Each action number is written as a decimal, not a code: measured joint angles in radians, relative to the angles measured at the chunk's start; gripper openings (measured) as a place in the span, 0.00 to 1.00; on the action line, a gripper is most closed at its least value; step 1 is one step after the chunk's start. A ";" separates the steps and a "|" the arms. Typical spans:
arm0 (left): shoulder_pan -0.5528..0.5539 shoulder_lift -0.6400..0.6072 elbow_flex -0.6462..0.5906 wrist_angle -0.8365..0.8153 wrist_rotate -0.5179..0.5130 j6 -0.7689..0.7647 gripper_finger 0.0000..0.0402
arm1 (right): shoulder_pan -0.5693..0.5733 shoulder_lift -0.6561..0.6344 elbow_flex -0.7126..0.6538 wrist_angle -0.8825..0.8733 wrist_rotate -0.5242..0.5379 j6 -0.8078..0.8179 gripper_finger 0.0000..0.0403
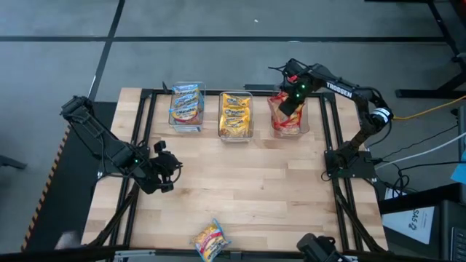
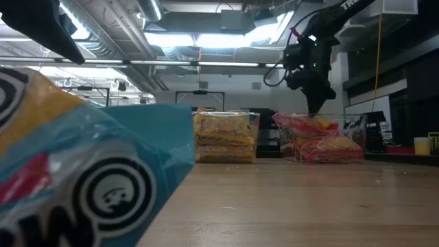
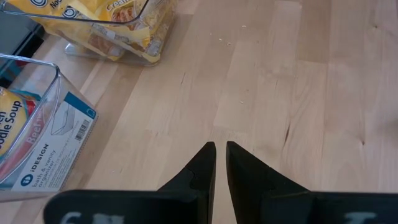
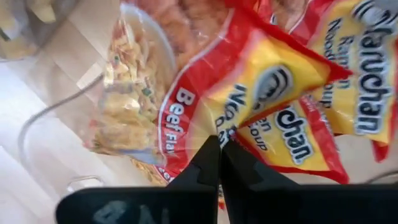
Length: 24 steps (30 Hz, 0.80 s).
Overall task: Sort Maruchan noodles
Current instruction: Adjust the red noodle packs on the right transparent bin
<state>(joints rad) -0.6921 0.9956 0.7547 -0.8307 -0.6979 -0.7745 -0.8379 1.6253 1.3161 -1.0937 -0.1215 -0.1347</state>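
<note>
Three clear bins stand along the far edge. One holds blue Maruchan noodles (image 1: 186, 107), one yellow packets (image 1: 236, 115), one red packets (image 1: 289, 116). My right gripper (image 1: 293, 102) points down over the red bin, shut, its tips at the topmost red packet (image 4: 205, 93); the low view shows this gripper (image 2: 317, 104) just above the heap (image 2: 319, 140). My left gripper (image 1: 166, 172) hangs over the bare table at the left, its fingers (image 3: 208, 158) shut to a thin slit with nothing between them. A loose packet (image 1: 211, 239) lies flat by the near edge. My right gripper comes from above, pointing down, and its shut fingertips (image 4: 211, 149) stand over the red edge of the top packet (image 4: 186, 124) in the bin. Whether they touch it or hold its wrapper, I cannot tell; the fingers themselves hide the spot.
The loose packet (image 2: 82, 178) fills the low view's left foreground. Black frame rails (image 1: 145, 131) run along the table's left, right and far sides. Bare wood (image 1: 247, 182) lies between the bins and the near edge. The labelled wall of the blue bin (image 3: 56, 143) stands close to my left gripper.
</note>
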 joint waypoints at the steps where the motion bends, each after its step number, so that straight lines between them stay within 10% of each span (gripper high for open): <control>1: 0.000 0.000 0.000 0.000 0.000 0.000 0.08 | 0.000 0.000 0.018 -0.014 0.000 -0.001 0.01; 24: 0.000 0.000 0.000 -0.024 0.000 0.000 0.08 | 0.048 0.000 0.158 -0.408 0.031 -0.128 0.00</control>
<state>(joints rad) -0.6922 0.9958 0.7547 -0.8543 -0.6979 -0.7742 -0.7898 1.6253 1.4742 -1.5021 -0.0909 -0.2625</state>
